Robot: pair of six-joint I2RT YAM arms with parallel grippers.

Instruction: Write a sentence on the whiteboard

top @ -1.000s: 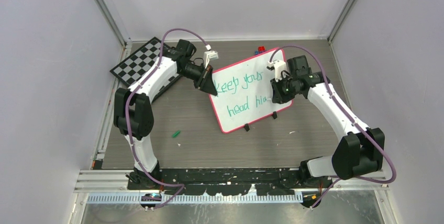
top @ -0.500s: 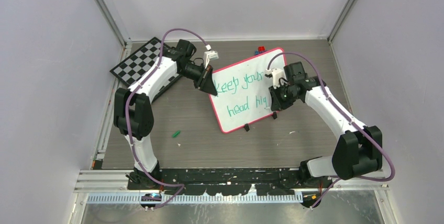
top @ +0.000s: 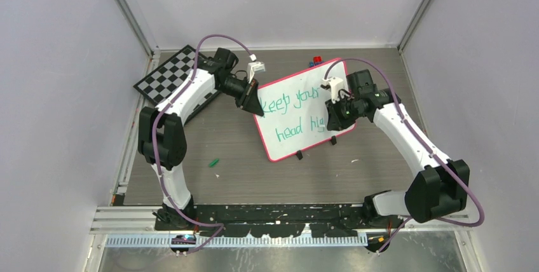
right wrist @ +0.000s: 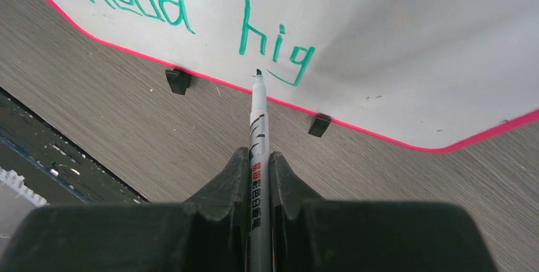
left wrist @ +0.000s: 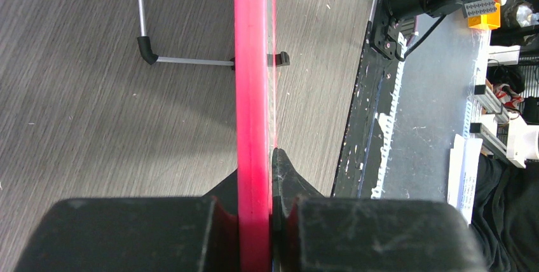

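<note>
A small green cap (top: 215,162) lies on the near left of the grey tabletop (top: 267,180). Mid-tabletop, the whiteboard (top: 287,148) stands tilted on black feet (top: 299,154), glossy white with a red-pink rim. The sentence (top: 284,103) in green marker reads "keep your" above "head hig". The right end effector (right wrist: 259,157) pinches a marker (right wrist: 257,126), tip by the tail of the "g". The left end effector (left wrist: 257,170) is clamped on the board's left rim. A chessboard (top: 166,75) lies far left.
</note>
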